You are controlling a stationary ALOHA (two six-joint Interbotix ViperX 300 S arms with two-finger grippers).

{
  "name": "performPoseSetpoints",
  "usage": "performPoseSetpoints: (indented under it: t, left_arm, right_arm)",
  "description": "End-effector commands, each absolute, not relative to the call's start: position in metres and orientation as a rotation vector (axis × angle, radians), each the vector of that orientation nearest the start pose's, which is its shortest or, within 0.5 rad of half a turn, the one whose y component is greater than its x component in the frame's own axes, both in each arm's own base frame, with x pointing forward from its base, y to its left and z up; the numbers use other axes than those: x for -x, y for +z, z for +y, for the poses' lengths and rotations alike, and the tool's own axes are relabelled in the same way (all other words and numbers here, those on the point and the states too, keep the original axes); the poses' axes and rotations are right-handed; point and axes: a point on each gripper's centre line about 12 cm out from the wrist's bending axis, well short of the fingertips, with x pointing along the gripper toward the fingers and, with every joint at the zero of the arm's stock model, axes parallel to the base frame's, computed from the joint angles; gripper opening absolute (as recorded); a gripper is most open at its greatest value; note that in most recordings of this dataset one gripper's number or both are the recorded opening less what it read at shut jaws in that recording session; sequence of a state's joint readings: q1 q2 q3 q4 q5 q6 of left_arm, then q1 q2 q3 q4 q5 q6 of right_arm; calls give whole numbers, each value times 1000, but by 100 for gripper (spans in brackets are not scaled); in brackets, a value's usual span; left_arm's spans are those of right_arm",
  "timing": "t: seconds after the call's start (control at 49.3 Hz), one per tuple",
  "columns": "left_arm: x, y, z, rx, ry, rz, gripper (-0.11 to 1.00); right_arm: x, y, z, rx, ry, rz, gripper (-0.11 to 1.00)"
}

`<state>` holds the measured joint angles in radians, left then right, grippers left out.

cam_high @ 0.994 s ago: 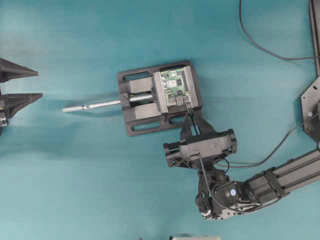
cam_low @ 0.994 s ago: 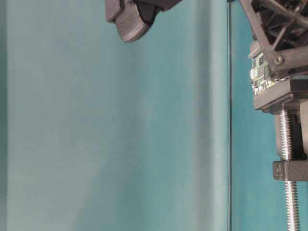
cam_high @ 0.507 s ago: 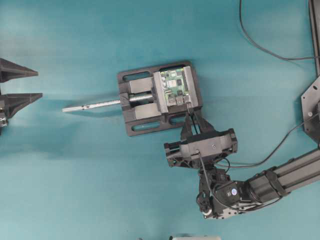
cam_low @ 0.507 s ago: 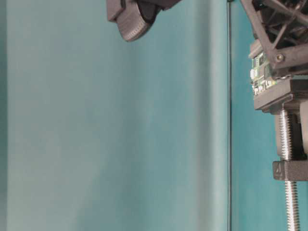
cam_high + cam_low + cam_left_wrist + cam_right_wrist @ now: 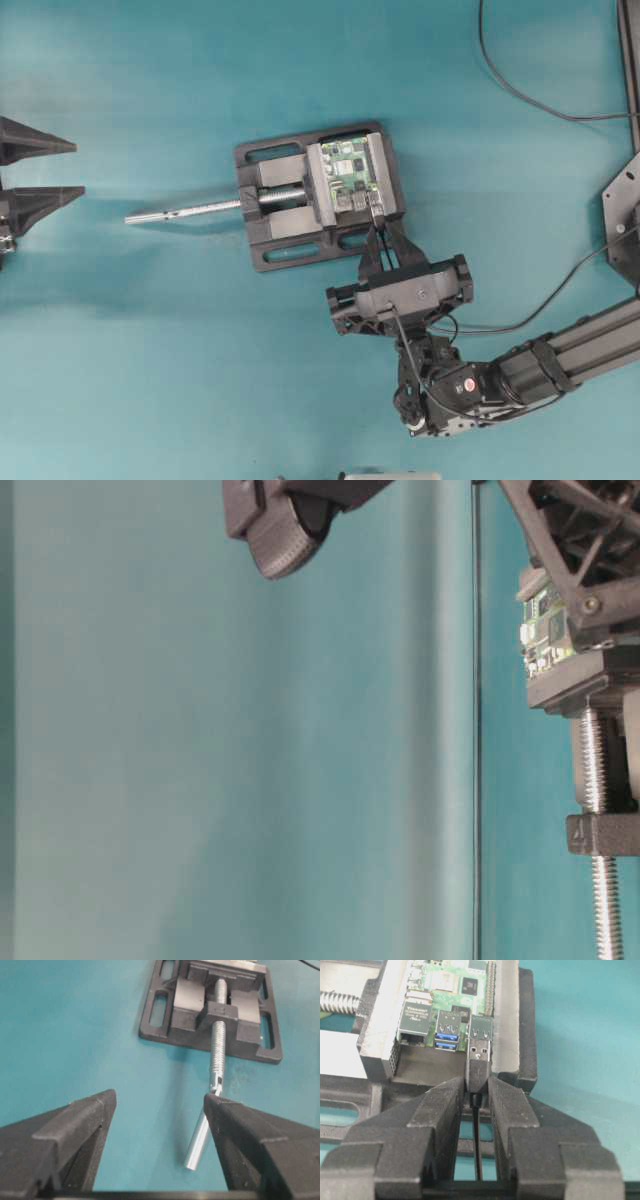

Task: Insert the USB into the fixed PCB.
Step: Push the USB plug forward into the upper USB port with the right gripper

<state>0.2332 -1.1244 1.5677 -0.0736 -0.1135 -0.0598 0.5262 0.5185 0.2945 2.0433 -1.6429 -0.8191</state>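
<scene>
**USB plug at the mouth of the board's port**

My right pincer is closed on the USB, clamping the dark plug body between both fingers while the thin black cable runs back down the gap between them. My wrist view shows the metal tip up against the right-hand silver port of the fixed PCB; how far in it sits, I cannot tell. From overhead the plug's silver end can just be made out, and my pincer stops just short of that edge of the fixed PCB.

The board sits clamped in the black vise near the middle of the desk. The table-level view cuts most of this off, giving only a sliver of green board at its right edge, with the vise's screw rod below it.

My left pincer is spread wide and holds nothing, at the desk's left edge. Its camera shows the screw rod pointing toward it; the board is barely visible there.
</scene>
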Motion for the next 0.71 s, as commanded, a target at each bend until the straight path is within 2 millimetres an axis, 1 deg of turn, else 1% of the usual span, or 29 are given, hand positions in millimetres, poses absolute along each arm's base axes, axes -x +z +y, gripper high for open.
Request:
performPoseSetpoints:
  t: [0.0, 0.162, 0.345, 0.689]
  left_arm:
    - [-136, 148, 33, 168, 259, 300, 85]
    - [-136, 148, 33, 167, 259, 299, 85]
    - [-136, 148, 33, 167, 259, 299, 85]
    - [-136, 148, 33, 170, 259, 302, 85]
  right_arm:
    - [-369, 128, 85, -138, -1430, 285, 20]
    - [-370, 127, 84, -151, -1434, 291, 20]
    - [-369, 131, 84, -162, -1433, 297, 20]
    - [-369, 133, 80, -158, -1441, 301, 20]
